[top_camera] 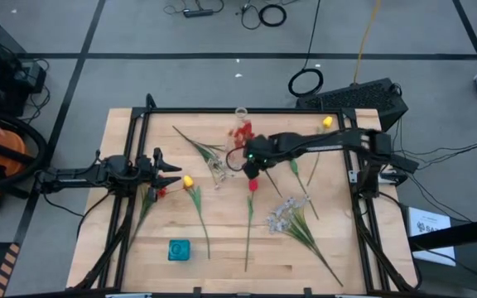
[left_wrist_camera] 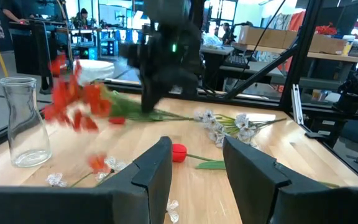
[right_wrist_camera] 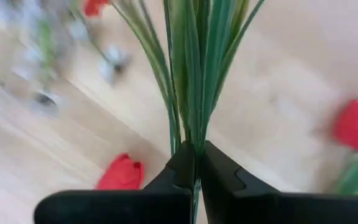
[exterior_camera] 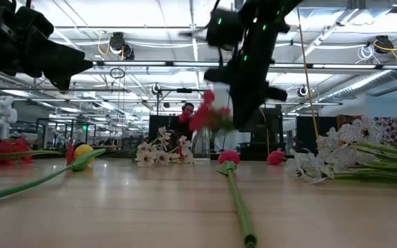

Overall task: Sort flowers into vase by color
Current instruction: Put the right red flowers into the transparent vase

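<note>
My right gripper [top_camera: 252, 170] hangs over the middle of the table, shut on a red cluster flower [top_camera: 240, 131] whose blossoms [exterior_camera: 209, 114] show blurred in the air. A clear glass vase [top_camera: 241, 114] [left_wrist_camera: 23, 121] stands just beyond, toward the far edge. My left gripper [top_camera: 172, 172] [left_wrist_camera: 194, 162] waits open at the table's left. A yellow tulip [top_camera: 189, 180] and another red cluster flower lie close to it. A red tulip [top_camera: 252, 185] lies flat below my right gripper. White sprays [top_camera: 284, 211] [top_camera: 197, 145] and a second yellow tulip [top_camera: 327, 122] also lie on the wood. My right gripper pinches the red cluster's bundle of green stems [right_wrist_camera: 191, 134] between its two fingers [right_wrist_camera: 219, 171], which lie across the stems. The flower is lifted clear of the table. Its red blossoms [left_wrist_camera: 73, 102] point toward the vase and the far edge.
A teal block [top_camera: 179, 249] sits near the table's near edge. A black frame rail [top_camera: 222, 110] runs round the table top. Long stems cross the middle and right of the table; bare wood shows at the near left and near the right edge.
</note>
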Tool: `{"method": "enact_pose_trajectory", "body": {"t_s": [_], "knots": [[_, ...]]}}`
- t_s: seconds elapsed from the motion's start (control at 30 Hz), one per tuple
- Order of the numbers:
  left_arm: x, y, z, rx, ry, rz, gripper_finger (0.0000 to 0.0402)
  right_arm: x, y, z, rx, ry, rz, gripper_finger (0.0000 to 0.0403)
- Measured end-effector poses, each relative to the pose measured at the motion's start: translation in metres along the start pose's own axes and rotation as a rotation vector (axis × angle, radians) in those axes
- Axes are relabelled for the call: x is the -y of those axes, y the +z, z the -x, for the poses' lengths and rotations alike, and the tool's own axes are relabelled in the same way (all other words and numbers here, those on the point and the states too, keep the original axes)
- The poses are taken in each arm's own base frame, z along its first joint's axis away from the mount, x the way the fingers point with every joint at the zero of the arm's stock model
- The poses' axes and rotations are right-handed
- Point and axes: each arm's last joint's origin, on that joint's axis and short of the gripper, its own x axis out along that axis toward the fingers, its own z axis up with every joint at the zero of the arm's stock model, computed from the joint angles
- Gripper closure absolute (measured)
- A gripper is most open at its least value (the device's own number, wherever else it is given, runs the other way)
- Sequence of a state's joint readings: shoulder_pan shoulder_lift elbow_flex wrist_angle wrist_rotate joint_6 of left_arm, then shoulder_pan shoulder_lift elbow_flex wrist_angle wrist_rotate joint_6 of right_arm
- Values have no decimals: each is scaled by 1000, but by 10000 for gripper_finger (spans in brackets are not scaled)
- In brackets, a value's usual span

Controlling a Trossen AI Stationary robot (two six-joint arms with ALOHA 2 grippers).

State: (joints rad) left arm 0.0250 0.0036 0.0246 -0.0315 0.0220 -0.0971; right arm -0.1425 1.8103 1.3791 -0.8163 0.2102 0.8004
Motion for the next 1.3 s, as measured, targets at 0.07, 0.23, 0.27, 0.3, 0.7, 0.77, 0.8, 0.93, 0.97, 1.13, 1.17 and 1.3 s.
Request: {"method": "enact_pose_trajectory", "body": {"t_s": [0.07, 0.23, 0.27, 0.3, 0.7, 0.77, 0.8, 0.93, 0.97, 1.13, 1.17, 1.3], "knots": [[0, 0, 0, 0, 0, 0, 251, 5, 3, 20, 73, 3, -12, 401], [0, 0, 0, 0, 0, 0, 251, 19, 13, 77, 333, 12, 8, 402], [0, 0, 0, 0, 0, 0, 251, 20, 16, 83, 383, 11, 28, 402], [0, 0, 0, 0, 0, 0, 251, 22, 20, 88, 431, 14, 53, 402], [0, 0, 0, 0, 0, 0, 251, 60, 111, 107, 1011, 455, 256, 403], [0, 0, 0, 0, 0, 0, 251, 73, 123, 107, 1077, 467, 295, 403], [0, 0, 0, 0, 0, 0, 251, 80, 129, 103, 1089, 465, 302, 403], [0, 0, 0, 0, 0, 0, 251, 106, 153, 83, 1139, 558, 303, 403], [0, 0, 0, 0, 0, 0, 251, 111, 158, 77, 1150, 594, 302, 403], [0, 0, 0, 0, 0, 0, 251, 122, 169, 49, 1125, 635, 314, 403], [0, 0, 0, 0, 0, 0, 251, 123, 170, 45, 1116, 634, 317, 403], [0, 0, 0, 0, 0, 0, 251, 129, 172, 34, 1087, 665, 356, 402]]}}
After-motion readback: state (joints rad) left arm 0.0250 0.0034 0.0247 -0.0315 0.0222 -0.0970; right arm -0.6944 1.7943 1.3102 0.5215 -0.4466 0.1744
